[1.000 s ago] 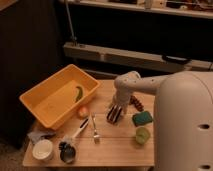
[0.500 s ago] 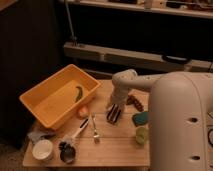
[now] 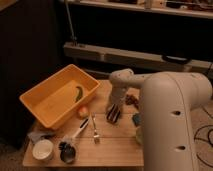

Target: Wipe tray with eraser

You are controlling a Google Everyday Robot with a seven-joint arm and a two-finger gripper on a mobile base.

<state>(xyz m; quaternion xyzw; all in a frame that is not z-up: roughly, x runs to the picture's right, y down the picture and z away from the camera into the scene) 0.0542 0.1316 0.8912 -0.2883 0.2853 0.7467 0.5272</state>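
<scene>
Since the earlier frame the white arm (image 3: pixel 170 115) has swung further across the right of the view, bringing the gripper (image 3: pixel 114 110) slightly lower and leftward, down close over the table. The gripper's dark striped fingers are over the wooden table (image 3: pixel 110 147), just right of the fork (image 3: pixel 94 129) and apart from the yellow-orange tray (image 3: pixel 50 102), which holds a small curved green object (image 3: pixel 79 93). Whether the gripper is open or has hold of anything cannot be told.
</scene>
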